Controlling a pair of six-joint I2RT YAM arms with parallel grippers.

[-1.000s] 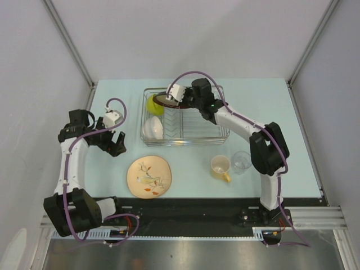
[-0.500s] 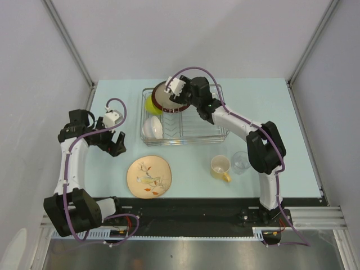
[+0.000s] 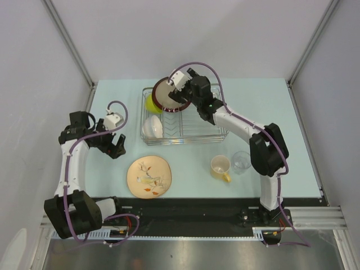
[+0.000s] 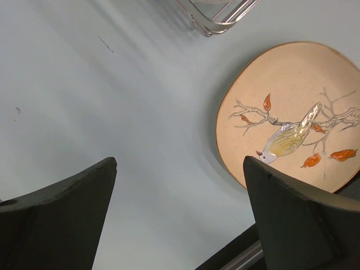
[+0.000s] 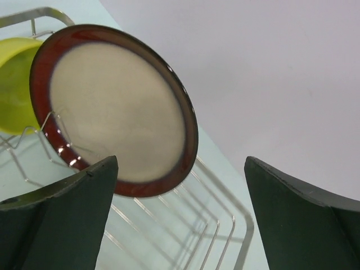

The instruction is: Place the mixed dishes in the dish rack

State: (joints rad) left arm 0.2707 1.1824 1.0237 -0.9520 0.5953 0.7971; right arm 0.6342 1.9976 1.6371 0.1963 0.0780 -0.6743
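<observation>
Holding three of the six dishes by my count, the rack (image 3: pixel 202 121) sits at the far middle of the table (image 3: pixel 270 112). The red-rimmed plate (image 3: pixel 166 94) stands on edge, tilted, among the wires at the rack's far left; the wrist view shows it leaning in the dividers. The right gripper (image 3: pixel 181 90) hangs at its right edge, fingers spread wide with the rim still between them. The plate looks released, though I cannot tell whether a finger touches its rim.

The leafy plate (image 3: pixel 148 176) lies flat on the table, just nearer than the rack's left end, not yet loaded. The left gripper (image 3: pixel 115 145) hovers over bare table to the far left of that plate, jaws wide apart and empty.

The lime bowl (image 3: pixel 151 104) rests in the rack's far left corner, close against the red-rimmed plate. The white bowl (image 3: pixel 153 128) sits in the rack's near left corner. The mug (image 3: pixel 220 167), then the glass (image 3: pixel 242 161), stand side by side on the table, nearer than the rack's right end.

Roughly half the task looks done. The leafy plate, mug and glass are left.
</observation>
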